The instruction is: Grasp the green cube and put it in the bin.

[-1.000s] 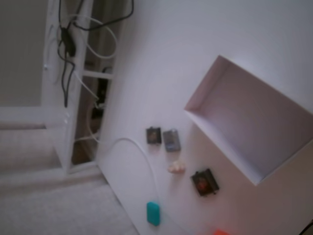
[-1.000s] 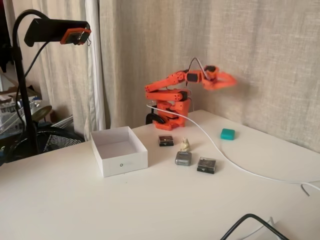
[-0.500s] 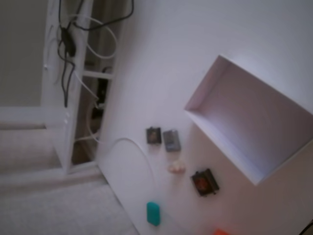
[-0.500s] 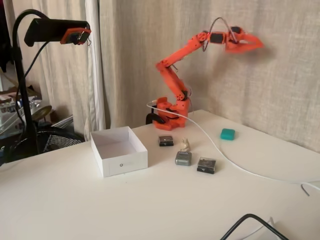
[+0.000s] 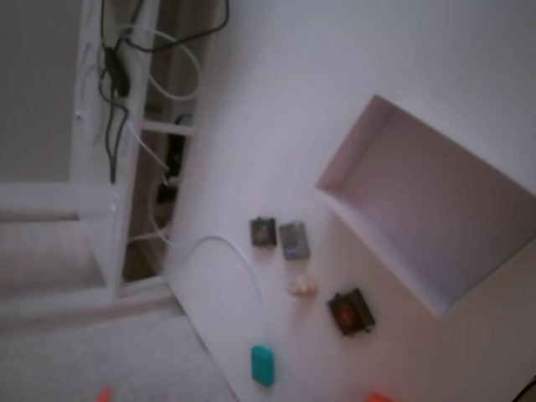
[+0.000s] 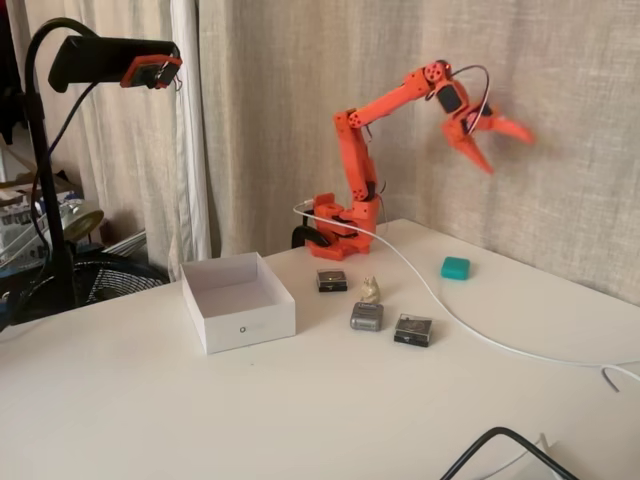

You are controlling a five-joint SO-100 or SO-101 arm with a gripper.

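Observation:
The green cube lies on the white table to the right of the orange arm's base; in a fixed view from above it is the teal block near the bottom edge. The bin stands left of the arm, a white box with nothing inside, and fills the right side seen from above, bin. My gripper hangs high in the air above and right of the cube, fingers spread open, holding nothing. Only orange specks of the arm show from above.
Small dark square gadgets, a grey one and a pale lump lie between bin and cube. A white cable runs across the table past the cube. A camera stand rises at left.
The arm has risen from a folded pose and stretched up and rightward. The gripper now tips downward above the cube's side. Cube and bin have not moved.

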